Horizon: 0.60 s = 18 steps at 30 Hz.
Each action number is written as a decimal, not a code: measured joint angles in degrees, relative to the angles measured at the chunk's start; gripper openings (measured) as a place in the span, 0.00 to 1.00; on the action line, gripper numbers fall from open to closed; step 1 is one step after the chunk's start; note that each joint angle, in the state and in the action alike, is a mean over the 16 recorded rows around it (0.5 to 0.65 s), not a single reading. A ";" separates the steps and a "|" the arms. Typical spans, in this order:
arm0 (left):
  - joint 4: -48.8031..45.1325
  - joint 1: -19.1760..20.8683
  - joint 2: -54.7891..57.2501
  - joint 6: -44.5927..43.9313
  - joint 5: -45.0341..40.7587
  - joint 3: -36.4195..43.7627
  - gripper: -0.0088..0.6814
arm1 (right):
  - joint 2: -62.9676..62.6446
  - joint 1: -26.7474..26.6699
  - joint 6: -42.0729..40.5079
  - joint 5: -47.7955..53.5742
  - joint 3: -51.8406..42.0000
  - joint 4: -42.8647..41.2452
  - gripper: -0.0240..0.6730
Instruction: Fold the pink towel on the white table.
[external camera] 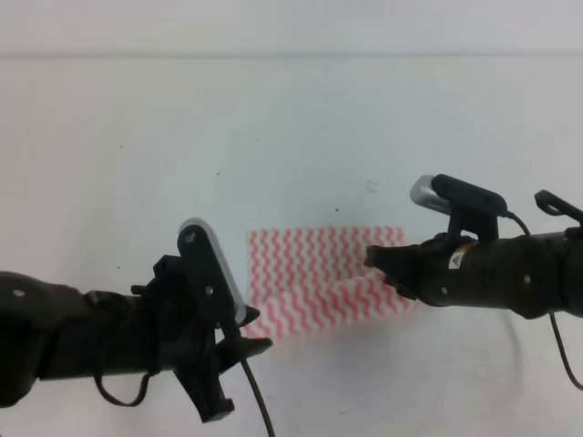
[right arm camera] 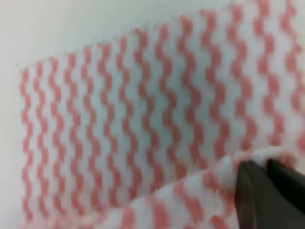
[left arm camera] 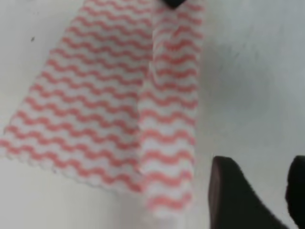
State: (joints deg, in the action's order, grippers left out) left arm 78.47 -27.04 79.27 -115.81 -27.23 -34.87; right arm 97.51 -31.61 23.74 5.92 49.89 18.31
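Pink towel (external camera: 319, 278) lies mid-front on the white counter (external camera: 273, 127), partly folded: the near strip is doubled over and slants across the flat striped layer, seen in the left wrist view as a raised fold (left arm camera: 167, 119). Right end effector (external camera: 381, 262) sits at the towel's right edge, jaws pinched together on a lifted bit of cloth, dark fingertips (right arm camera: 267, 191) clamped on the hem in the right wrist view. Left end effector (external camera: 239, 350) hangs just off the towel's near-left corner, jaws apart, holding nothing, fingers (left arm camera: 233, 191) clear of the cloth.
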 joint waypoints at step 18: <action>5.23 -0.90 2.71 -8.13 11.61 -0.21 0.45 | -0.99 0.63 -2.67 3.05 0.02 0.02 0.01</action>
State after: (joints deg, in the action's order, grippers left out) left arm 83.70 -27.94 81.98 -123.94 -15.62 -35.09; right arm 96.52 -30.97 21.08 8.97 49.91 18.33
